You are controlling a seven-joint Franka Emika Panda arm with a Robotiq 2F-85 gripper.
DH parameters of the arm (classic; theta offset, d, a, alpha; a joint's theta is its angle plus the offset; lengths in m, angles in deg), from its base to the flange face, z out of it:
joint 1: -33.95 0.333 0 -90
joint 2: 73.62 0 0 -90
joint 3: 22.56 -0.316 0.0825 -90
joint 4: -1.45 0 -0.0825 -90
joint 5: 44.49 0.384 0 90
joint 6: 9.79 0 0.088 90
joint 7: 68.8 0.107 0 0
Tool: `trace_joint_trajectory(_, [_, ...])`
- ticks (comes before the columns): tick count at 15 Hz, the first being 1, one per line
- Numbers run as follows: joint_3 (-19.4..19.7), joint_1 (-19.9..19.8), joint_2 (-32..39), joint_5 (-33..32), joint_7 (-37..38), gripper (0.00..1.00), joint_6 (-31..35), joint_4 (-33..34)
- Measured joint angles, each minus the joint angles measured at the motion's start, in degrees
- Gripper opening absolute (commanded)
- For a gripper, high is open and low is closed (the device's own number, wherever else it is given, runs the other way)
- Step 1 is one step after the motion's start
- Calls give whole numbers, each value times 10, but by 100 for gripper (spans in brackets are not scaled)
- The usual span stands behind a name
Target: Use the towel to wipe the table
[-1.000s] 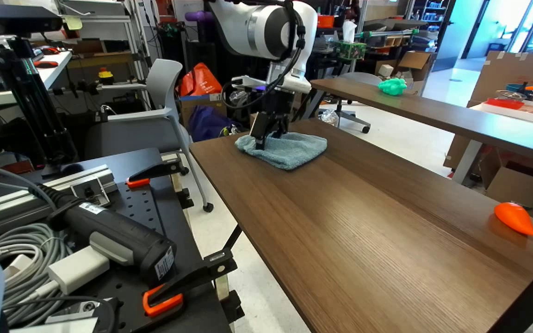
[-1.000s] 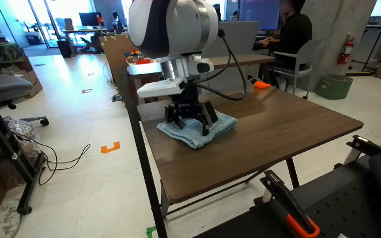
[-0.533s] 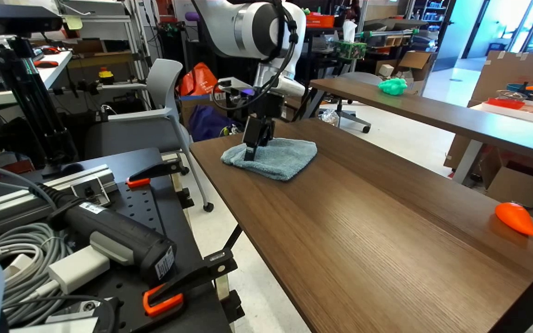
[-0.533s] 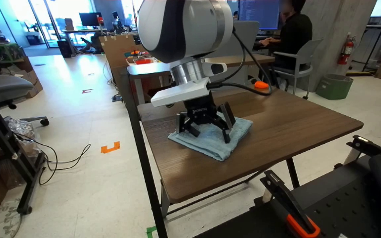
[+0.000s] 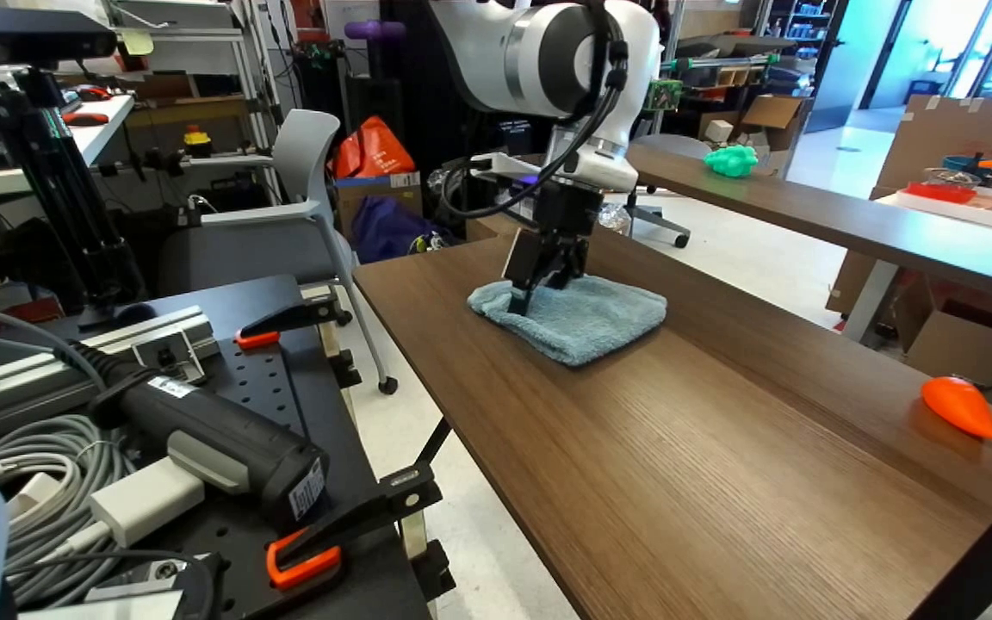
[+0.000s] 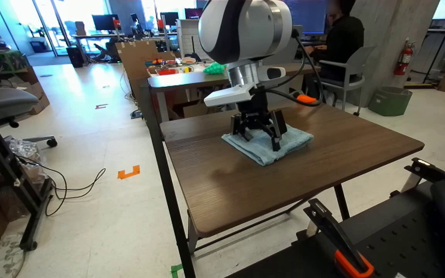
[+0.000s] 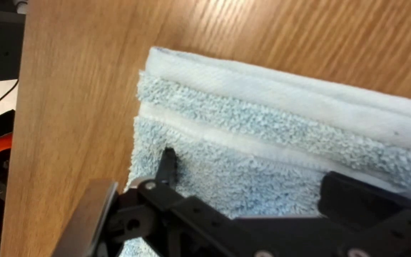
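Observation:
The towel, a folded grey-blue cloth, lies flat on the dark brown table (image 5: 720,465) in both exterior views (image 5: 612,323) (image 6: 296,139). My gripper (image 5: 539,294) points down onto it, fingers spread wide and fingertips resting on its upper face. In an exterior view the gripper (image 6: 262,142) stands over the towel's middle and back part, with the table (image 6: 214,193) around it. In the wrist view the gripper's two fingers (image 7: 248,164) are far apart, with flat towel (image 7: 227,103) between them and no cloth pinched. The gripper hides part of the towel.
A small orange object (image 5: 961,407) lies near the table's far end, also visible in an exterior view (image 6: 306,99). A black bench with clamps (image 5: 350,525) and tools runs alongside. Another table (image 5: 858,215) with a green object (image 5: 730,161) stands behind. A grey chair (image 5: 298,172) is near the table's corner.
The towel has slid over the table together with the gripper, first towards the bench side, then back and along the table towards the orange object. The fingers have stayed spread.

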Motion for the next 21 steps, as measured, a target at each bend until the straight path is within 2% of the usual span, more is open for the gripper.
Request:
trace_joint_trajectory(3, [0, -4, 6, -5, 9, 100, -1, 10])
trace_joint_trajectory(7, [4, 23, -2, -63, 10, 100, 10, -8])
trace_joint_trajectory(14, [7, 102, -51, -175, 10, 100, 103, -117])
trace_joint_trajectory(17, [-9, 117, -78, -181, 8, 100, 154, -173])
trace_joint_trajectory(21, [-42, 117, -108, -177, -7, 100, 219, -239])
